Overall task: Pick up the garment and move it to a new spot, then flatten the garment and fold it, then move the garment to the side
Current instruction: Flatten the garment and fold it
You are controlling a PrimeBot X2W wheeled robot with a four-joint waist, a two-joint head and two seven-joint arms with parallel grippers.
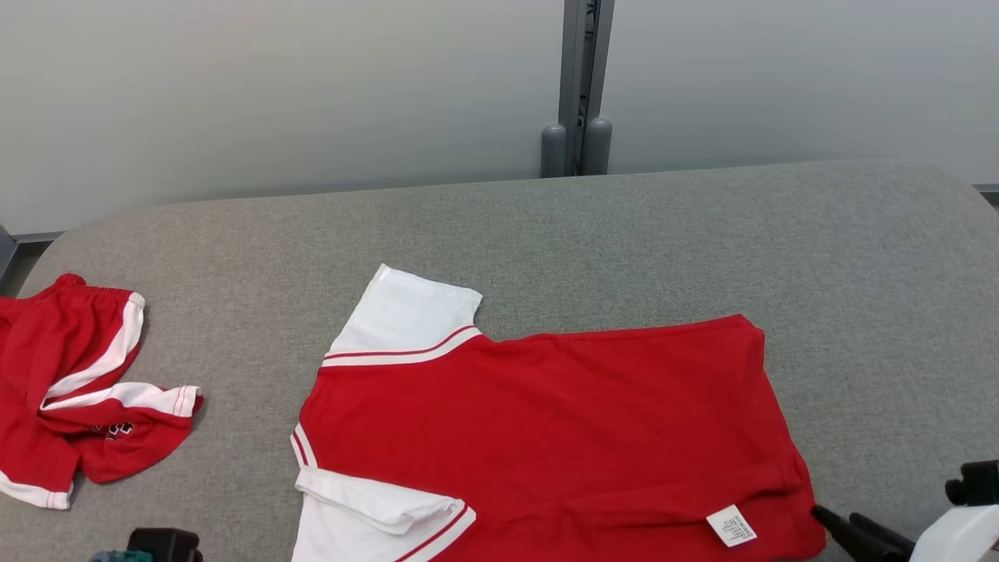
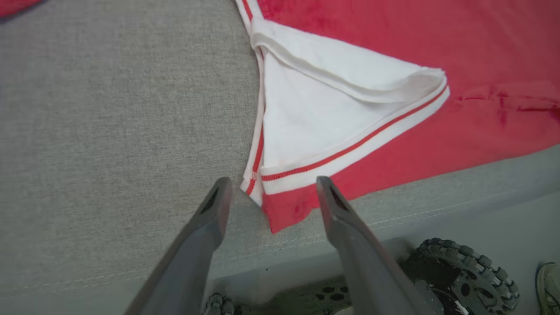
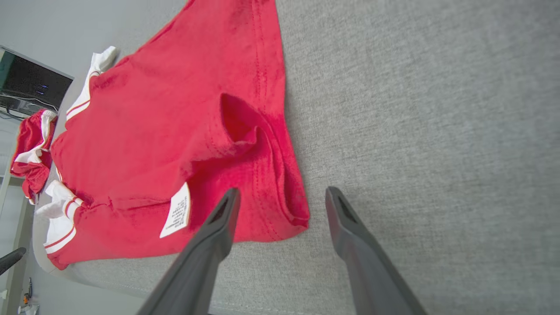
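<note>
The garment is a red shirt with white sleeves, spread almost flat on the grey table. Its near sleeve is folded over on itself, and a white label shows by the hem. My left gripper is open just above the shirt's near shoulder corner at the table's front edge, gripping nothing. My right gripper is open over the rumpled hem corner, with no cloth pinched. In the head view its dark fingers point at that corner from the lower right.
A second red and white garment lies crumpled at the table's left end. Behind the table are a pale wall and a grey post. Below the front edge I see my wheeled base and a shoe.
</note>
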